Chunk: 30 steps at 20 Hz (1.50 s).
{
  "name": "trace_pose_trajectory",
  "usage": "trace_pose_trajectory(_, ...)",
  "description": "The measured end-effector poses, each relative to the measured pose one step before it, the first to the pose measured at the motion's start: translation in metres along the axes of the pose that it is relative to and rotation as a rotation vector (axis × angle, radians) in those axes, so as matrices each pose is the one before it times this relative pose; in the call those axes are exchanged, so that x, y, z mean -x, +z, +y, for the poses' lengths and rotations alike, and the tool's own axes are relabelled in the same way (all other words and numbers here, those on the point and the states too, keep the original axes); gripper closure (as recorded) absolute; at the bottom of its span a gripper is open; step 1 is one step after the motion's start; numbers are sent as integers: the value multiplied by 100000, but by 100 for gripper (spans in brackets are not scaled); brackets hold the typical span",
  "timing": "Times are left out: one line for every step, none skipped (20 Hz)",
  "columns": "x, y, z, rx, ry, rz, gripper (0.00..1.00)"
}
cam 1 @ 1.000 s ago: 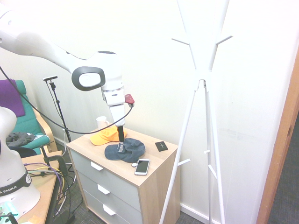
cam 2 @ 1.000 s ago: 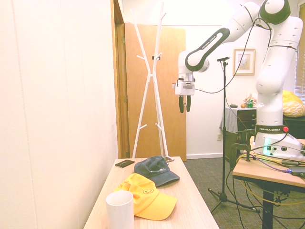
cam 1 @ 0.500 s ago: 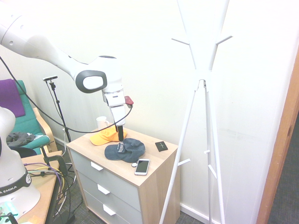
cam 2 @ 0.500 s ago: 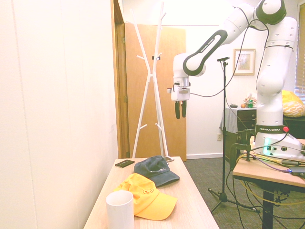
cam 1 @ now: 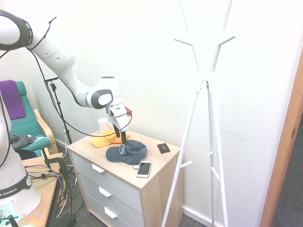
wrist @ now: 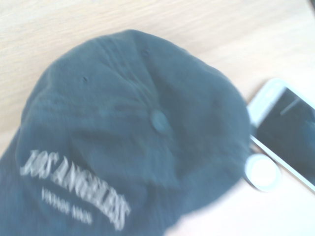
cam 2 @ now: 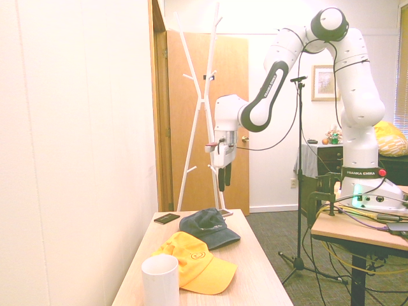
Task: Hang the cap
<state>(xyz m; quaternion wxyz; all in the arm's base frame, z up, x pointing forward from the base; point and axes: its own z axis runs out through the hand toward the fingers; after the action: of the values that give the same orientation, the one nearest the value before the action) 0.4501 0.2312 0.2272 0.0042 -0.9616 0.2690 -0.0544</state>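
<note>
The cap [cam 1: 129, 152] is dark slate-blue and lies flat on the wooden dresser top [cam 1: 161, 163], beside a yellow cap. In the second exterior view the cap [cam 2: 208, 228] sits mid-table. Up close, the cap [wrist: 133, 132] fills the wrist view and shows white "LOS ANGELES" lettering and a crown button. My gripper [cam 1: 122, 137] hangs straight above it, pointing down, open and holding nothing. The second exterior view shows the gripper [cam 2: 223, 181] a good way above the cap. A white coat stand [cam 1: 203, 85] with angled pegs rises to the right of the dresser, also visible as the coat stand [cam 2: 203, 102] by the door.
A yellow cap [cam 1: 105, 138] and a white mug [cam 1: 102, 124] sit behind the dark one. A phone [cam 1: 144, 169], a small white disc [wrist: 262, 173] and a black card [cam 1: 163, 147] lie next to it. The wall runs along the dresser's back.
The arm has folded down and brought the gripper lower, closer to the dark cap. The fingers have stayed open. Nothing on the dresser has moved.
</note>
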Motion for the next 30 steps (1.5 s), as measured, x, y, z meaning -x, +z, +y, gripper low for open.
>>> trace_pose_trajectory(-177,1105,-800,-818,-511,218,0)
trace_pose_trajectory(-254,1061,-787,-1005,-717,246,0)
trace_pose_trajectory(-236,978,-676,-705,-618,349,0)
trace_pose_trajectory(-278,873,-617,-403,-304,423,0)
trace_pose_trajectory(-339,741,-483,114,-114,526,0)
trace_pose_trajectory(-289,608,-417,227,65,387,0)
trace_pose_trajectory(-117,516,-322,242,-8,136,0)
trace_pose_trajectory(-124,497,-226,254,-68,216,100)
trace_pose_trajectory(-87,511,-161,141,-37,168,100)
trace_pose_trajectory(-122,550,-135,124,190,108,100)
trace_pose_trajectory(-122,452,-190,121,356,-74,100)
trace_pose_trajectory(-120,285,-201,-22,250,-73,100)
trace_pose_trajectory(-170,135,-179,-160,298,53,100)
trace_pose_trajectory(-182,49,-103,-160,317,78,100)
trace_pose_trajectory(-187,-3,-46,-150,233,77,100)
trace_pose_trajectory(-223,-34,-1,-107,77,196,100)
trace_pose_trajectory(-170,-28,27,-32,58,177,100)
trace_pose_trajectory(-126,-1,55,41,105,160,100)
trace_pose_trajectory(-94,4,51,25,100,149,100)
trace_pose_trajectory(-56,-2,24,-9,38,164,100)
trace_pose_trajectory(-23,-7,1,-28,-29,168,100)
trace_pose_trajectory(17,-9,-23,-41,-101,142,100)
trace_pose_trajectory(29,-8,-29,-17,-141,186,100)
trace_pose_trajectory(30,-4,-19,7,-119,156,100)
trace_pose_trajectory(16,3,1,-13,-44,130,100)
trace_pose_trajectory(20,0,-9,8,-1,59,100)
trace_pose_trajectory(9,-4,-12,-25,14,49,100)
trace_pose_trajectory(-15,-8,-5,-83,44,102,100)
trace_pose_trajectory(-17,-20,-19,-211,101,75,100)
trace_pose_trajectory(-33,-9,4,-109,152,34,100)
